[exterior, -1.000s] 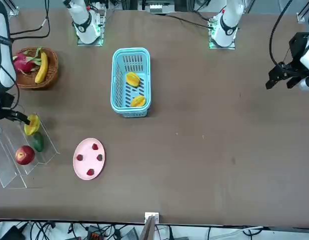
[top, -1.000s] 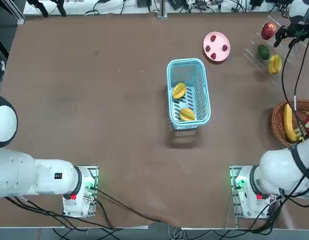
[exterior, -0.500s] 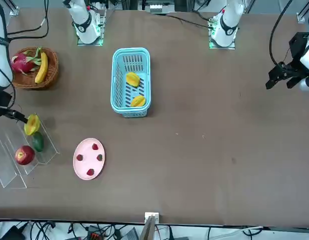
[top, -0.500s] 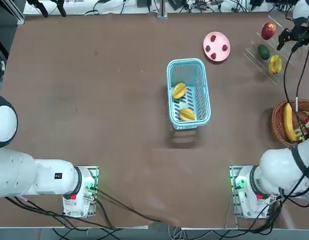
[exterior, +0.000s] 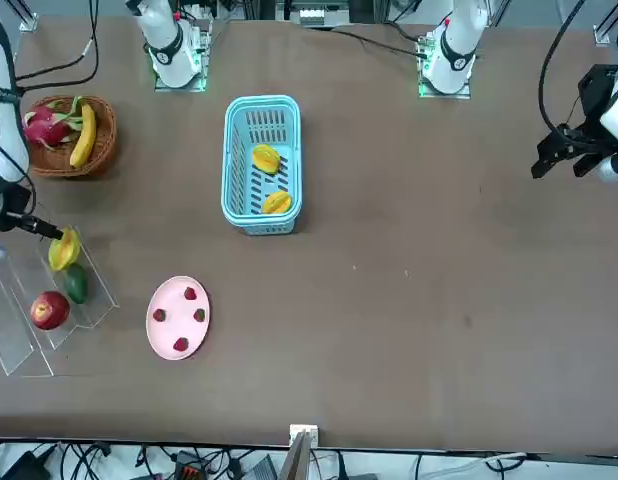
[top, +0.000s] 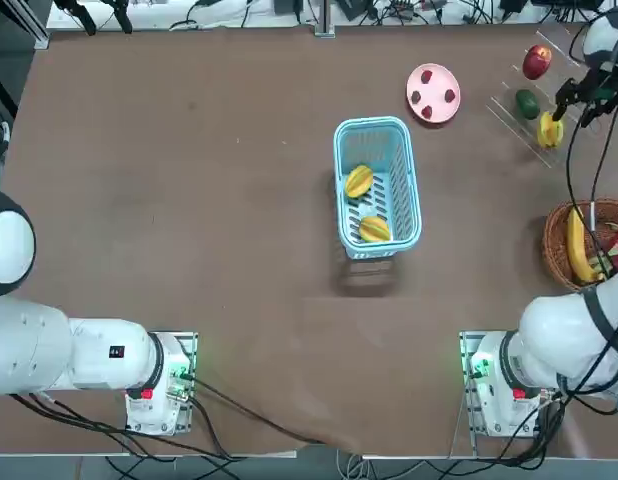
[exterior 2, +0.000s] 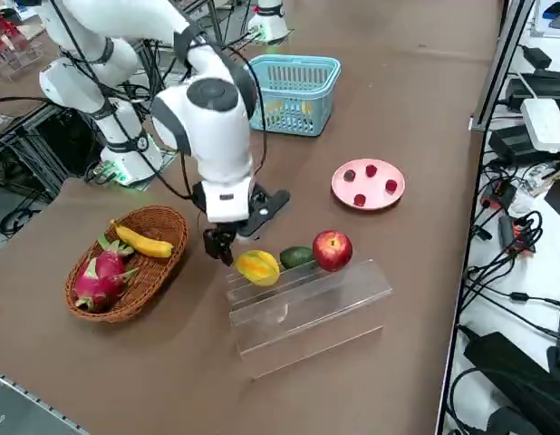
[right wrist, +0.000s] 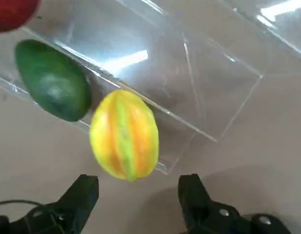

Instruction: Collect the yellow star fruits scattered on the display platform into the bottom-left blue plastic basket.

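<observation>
Right gripper (right wrist: 136,195) has moved over star fruit (right wrist: 124,135), jaws open.

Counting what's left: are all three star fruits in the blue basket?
No, two lie in the blue basket; one star fruit sits on the rack.

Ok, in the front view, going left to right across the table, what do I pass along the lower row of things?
Red apple, then the green fruit, then the pink plate.
</observation>
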You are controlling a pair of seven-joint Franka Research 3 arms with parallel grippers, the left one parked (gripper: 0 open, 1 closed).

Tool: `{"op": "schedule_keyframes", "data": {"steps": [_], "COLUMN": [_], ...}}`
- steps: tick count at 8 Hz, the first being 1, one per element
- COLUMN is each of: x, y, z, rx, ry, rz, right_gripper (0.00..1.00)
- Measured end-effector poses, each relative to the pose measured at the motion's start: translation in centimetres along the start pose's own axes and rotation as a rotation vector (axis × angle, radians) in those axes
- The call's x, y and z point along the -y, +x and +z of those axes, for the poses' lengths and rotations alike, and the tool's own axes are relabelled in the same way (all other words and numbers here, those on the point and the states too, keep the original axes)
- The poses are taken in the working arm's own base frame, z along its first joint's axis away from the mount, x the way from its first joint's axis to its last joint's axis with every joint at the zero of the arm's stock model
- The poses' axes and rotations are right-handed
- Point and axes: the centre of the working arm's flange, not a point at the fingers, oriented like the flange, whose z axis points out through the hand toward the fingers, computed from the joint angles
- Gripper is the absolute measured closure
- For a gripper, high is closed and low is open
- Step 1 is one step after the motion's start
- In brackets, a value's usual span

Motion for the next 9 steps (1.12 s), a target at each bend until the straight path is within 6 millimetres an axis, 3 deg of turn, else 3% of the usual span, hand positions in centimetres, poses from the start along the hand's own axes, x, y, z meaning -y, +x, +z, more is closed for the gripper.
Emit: {"op": "schedule_keyframes", "data": {"steps": [3, 6, 9], "x": [0.6, 0.8, 1.0], "y": [0.4, 1.0, 1.3], "z": [0.4, 2.4, 2.9], "rx": [-0.018, -0.038, -0.048], "ry": [0.002, 0.001, 0.000], "rz": [-0.010, -0.014, -0.018], "right_gripper": [0.00, 0.00, 0.13]}}
